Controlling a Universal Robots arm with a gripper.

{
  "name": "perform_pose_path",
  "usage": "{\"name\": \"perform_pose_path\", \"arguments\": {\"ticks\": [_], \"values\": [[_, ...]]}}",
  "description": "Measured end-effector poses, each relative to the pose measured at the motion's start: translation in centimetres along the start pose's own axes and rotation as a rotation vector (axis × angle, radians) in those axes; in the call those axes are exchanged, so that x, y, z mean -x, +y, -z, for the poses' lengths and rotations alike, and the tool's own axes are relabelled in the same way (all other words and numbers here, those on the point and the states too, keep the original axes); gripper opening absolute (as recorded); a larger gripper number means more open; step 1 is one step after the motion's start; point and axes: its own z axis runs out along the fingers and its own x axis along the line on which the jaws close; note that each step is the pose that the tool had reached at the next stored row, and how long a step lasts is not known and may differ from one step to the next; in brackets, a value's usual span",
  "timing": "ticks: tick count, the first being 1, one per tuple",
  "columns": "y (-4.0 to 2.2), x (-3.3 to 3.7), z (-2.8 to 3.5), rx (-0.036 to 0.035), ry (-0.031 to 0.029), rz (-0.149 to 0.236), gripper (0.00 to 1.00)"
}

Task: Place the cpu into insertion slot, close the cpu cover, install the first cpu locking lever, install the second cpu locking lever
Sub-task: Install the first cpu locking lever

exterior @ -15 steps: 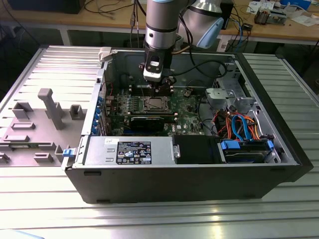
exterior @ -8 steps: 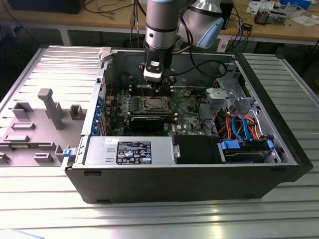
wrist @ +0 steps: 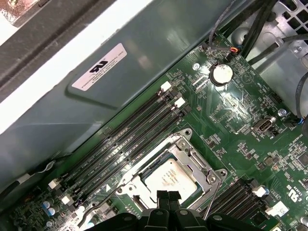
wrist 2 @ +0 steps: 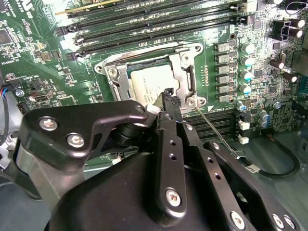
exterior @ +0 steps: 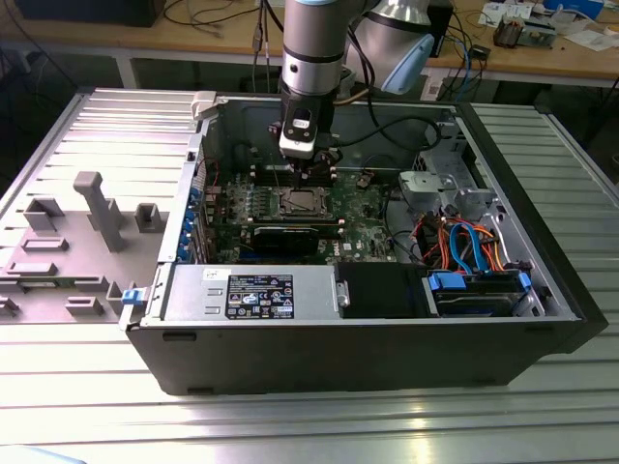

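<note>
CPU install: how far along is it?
Done: the cpu sits in the insertion slot and the cpu cover lies flat over it. In hand: nothing; the gripper, jaws together, hovers at the socket's edge. Left: a thin locking lever still angles away from the socket in both wrist views, so locking looks unfinished.

- cpu (wrist: 172,179): silvery square chip, seated flat in the insertion slot (wrist 2: 126,77) on green board.
- cpu cover (wrist 2: 185,72): silver frame plate, closed flat over the chip, top visible through its window.
- thin lever rod (wrist 2: 216,132) angles off the socket corner.
</note>
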Motion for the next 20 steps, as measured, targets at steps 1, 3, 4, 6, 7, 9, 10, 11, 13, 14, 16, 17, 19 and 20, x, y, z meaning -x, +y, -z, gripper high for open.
{"name": "perform_pose_path", "arguments": {"ticks": [1, 3, 4, 6, 7, 9, 10, 11, 13, 14, 16, 17, 19, 20], "values": [[0.00, 0.00, 0.00, 0.0000, 0.0000, 0.001, 0.11], [0.00, 0.00, 0.00, -0.0001, 0.0000, 0.003, 0.11], [0.00, 0.00, 0.00, -0.0001, -0.0001, 0.004, 0.11], [0.00, 0.00, 0.00, -0.0002, 0.0000, 0.006, 0.11], [0.00, 0.00, 0.00, -0.0002, -0.0001, 0.007, 0.11], [0.00, 0.00, 0.00, -0.0002, -0.0001, 0.009, 0.11], [0.00, 0.00, 0.00, -0.0002, -0.0001, 0.010, 0.11], [0.00, 0.00, 0.00, -0.0002, -0.0002, 0.011, 0.11], [0.00, 0.00, 0.00, -0.0003, -0.0002, 0.014, 0.11], [0.00, 0.00, 0.00, -0.0003, -0.0002, 0.015, 0.11], [0.00, 0.00, 0.00, -0.0003, -0.0002, 0.018, 0.11], [0.00, 0.00, 0.00, -0.0004, -0.0003, 0.019, 0.11], [0.00, 0.00, 0.00, -0.0004, -0.0003, 0.021, 0.11], [0.00, 0.00, 0.00, -0.0004, -0.0002, 0.021, 0.11]]}}
